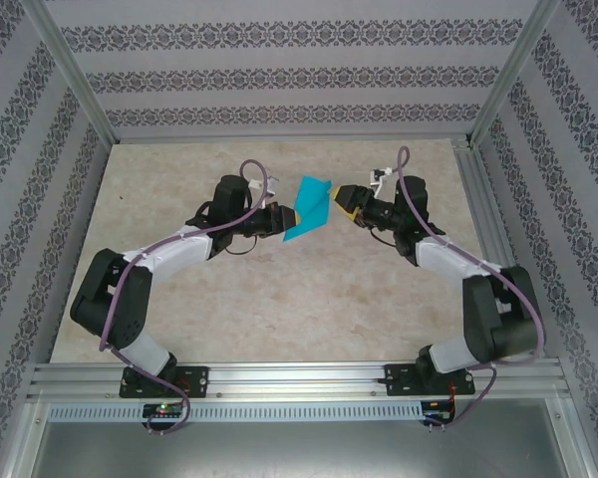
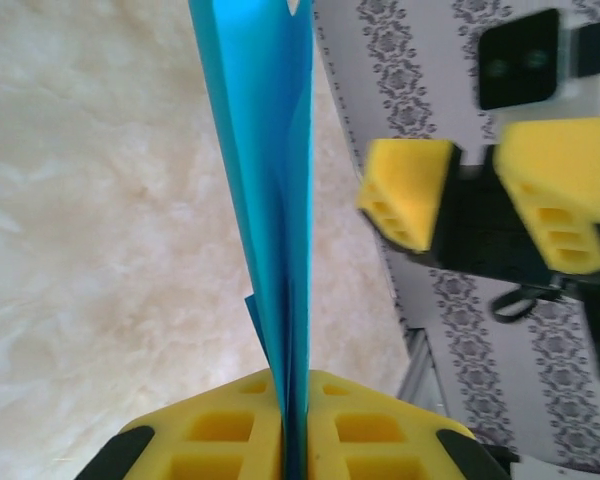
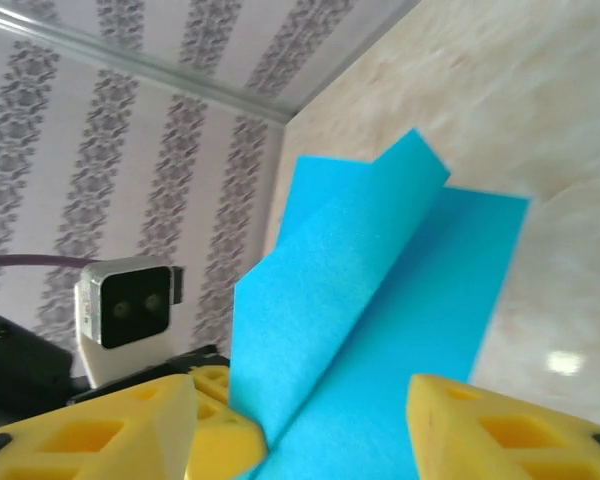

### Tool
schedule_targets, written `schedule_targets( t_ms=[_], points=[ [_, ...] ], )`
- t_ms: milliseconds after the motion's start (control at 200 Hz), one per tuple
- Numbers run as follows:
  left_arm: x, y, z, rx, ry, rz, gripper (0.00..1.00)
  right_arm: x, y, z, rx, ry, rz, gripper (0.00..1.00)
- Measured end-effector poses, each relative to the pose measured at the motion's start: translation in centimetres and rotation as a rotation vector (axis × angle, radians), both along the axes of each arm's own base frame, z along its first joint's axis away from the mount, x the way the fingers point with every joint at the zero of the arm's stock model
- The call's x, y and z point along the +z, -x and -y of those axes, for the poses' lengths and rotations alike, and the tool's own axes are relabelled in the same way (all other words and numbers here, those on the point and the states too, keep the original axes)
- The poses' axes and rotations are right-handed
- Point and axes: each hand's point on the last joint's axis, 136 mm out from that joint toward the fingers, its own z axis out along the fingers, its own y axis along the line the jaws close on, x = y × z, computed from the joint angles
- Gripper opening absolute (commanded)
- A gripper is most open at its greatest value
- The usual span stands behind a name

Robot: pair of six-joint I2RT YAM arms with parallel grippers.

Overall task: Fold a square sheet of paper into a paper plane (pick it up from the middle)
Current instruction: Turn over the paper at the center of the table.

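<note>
The teal-blue sheet of paper (image 1: 309, 209) hangs above the table's middle, folded into layers with one flap curling open (image 3: 380, 290). My left gripper (image 1: 287, 221) is shut on its lower edge; in the left wrist view the paper (image 2: 265, 150) rises edge-on from between the pressed yellow fingers (image 2: 220, 430). My right gripper (image 1: 341, 199) is on the paper's other side and stands open. Its fingers (image 3: 510, 430) are spread on either side of the sheet without clamping it, and the gripper (image 2: 475, 200) is apart from the paper. No paper plane is in view.
The beige marble-pattern table (image 1: 279, 299) lies below both arms. Patterned walls and aluminium posts (image 1: 75, 80) close in the back and sides. A metal rail (image 1: 299, 378) runs along the near edge by the arm bases.
</note>
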Motion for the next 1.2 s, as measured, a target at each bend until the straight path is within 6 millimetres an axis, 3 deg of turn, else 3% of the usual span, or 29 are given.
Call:
schedule_targets(
  t_ms=[320,545,874,1024,1199],
  points=[
    [-2.6,-2.6,-4.2,0.137,-0.409,0.073,0.11,-2.9,1.3,4.8,-0.177,0.314,-0.042,0.81],
    [-3.4,-3.6,-7.2,0.208,-0.831,0.174,0.11,-3.2,1.7,7.2,-0.275,0.409,-0.042,0.83],
    [-5.0,-4.7,-10.6,0.239,-1.371,0.269,0.11,-5.7,2.3,10.1,-0.375,0.486,-0.122,0.83],
    [-6.3,-4.9,-10.5,0.21,-1.537,0.301,0.12,-6.2,2.4,11.2,-0.418,0.504,-0.14,0.84],
    [-8.2,-4.7,-8.9,0.141,-1.614,0.318,0.13,-6.8,2.6,12.4,-0.466,0.508,-0.171,0.83]
  ],
)
